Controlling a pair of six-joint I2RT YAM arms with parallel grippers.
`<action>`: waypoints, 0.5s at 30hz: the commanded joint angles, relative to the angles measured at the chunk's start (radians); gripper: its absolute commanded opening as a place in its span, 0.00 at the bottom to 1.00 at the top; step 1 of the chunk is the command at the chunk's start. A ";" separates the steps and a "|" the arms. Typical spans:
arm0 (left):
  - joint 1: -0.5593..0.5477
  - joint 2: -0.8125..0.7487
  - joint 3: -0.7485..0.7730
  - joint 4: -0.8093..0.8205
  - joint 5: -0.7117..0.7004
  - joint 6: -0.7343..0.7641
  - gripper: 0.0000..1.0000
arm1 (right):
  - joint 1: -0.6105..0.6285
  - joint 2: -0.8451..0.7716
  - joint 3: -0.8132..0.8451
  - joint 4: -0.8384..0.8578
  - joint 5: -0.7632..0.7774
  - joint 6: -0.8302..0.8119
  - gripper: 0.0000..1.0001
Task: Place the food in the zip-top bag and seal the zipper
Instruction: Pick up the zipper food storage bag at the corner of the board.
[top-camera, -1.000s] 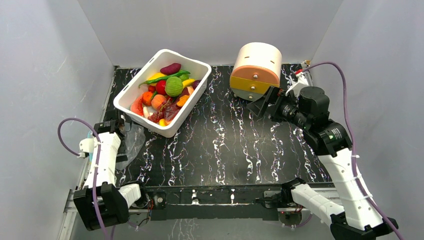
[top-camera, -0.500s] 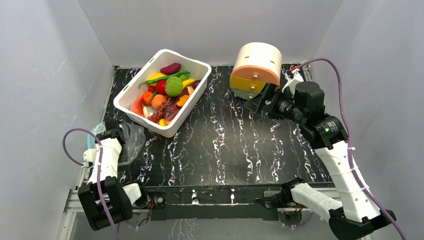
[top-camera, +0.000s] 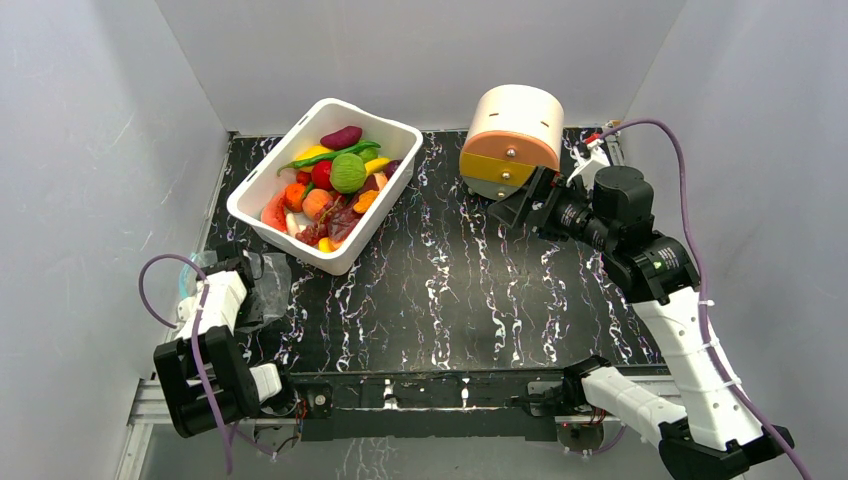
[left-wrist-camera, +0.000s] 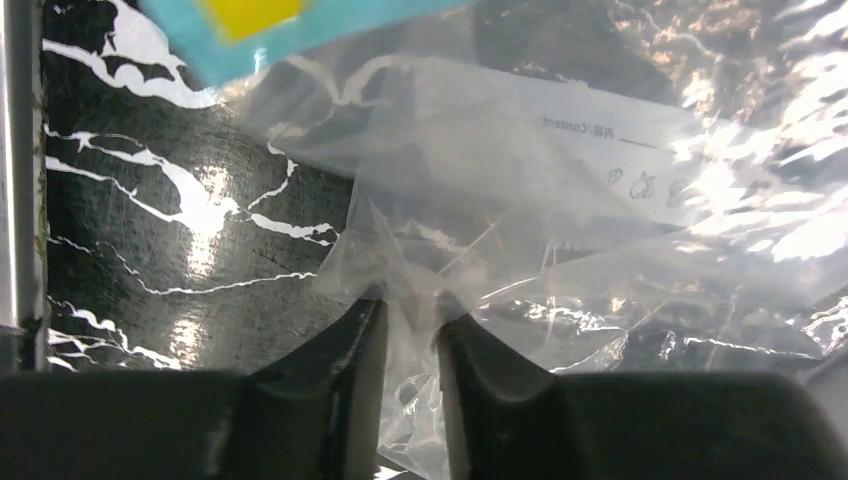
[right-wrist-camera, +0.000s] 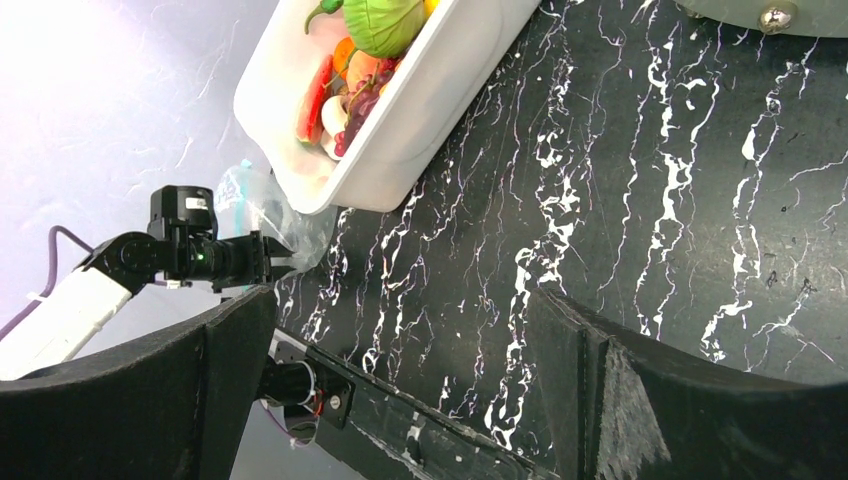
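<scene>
Top external view: the clear, crinkled zip-top bag (top-camera: 272, 272) is laid beside the white bin's (top-camera: 388, 200) near-left corner, teal zipper (left-wrist-camera: 350, 22) along one edge. Its plastic is pinched by the left gripper (left-wrist-camera: 410, 315); the right gripper (right-wrist-camera: 400, 320) is spread wide.

The zip-top bag (left-wrist-camera: 560, 200) is thin clear plastic, crinkled and glossy; its zipper (left-wrist-camera: 330, 25) is matt blue-teal. The table (top-camera: 450, 290) is shiny black with white marbling. The bin (top-camera: 395, 190) is smooth white plastic. The left gripper (left-wrist-camera: 408, 312) has matt black fingers (left-wrist-camera: 335, 390).
</scene>
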 joint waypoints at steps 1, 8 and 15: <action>0.006 0.003 -0.022 -0.015 0.006 0.005 0.13 | -0.005 -0.022 -0.007 0.079 -0.019 0.013 0.96; 0.006 -0.015 0.037 -0.109 0.021 0.007 0.00 | -0.005 -0.021 0.004 0.070 -0.013 0.003 0.96; 0.006 -0.049 0.201 -0.304 -0.037 -0.001 0.00 | -0.006 -0.029 -0.004 0.067 -0.015 -0.001 0.96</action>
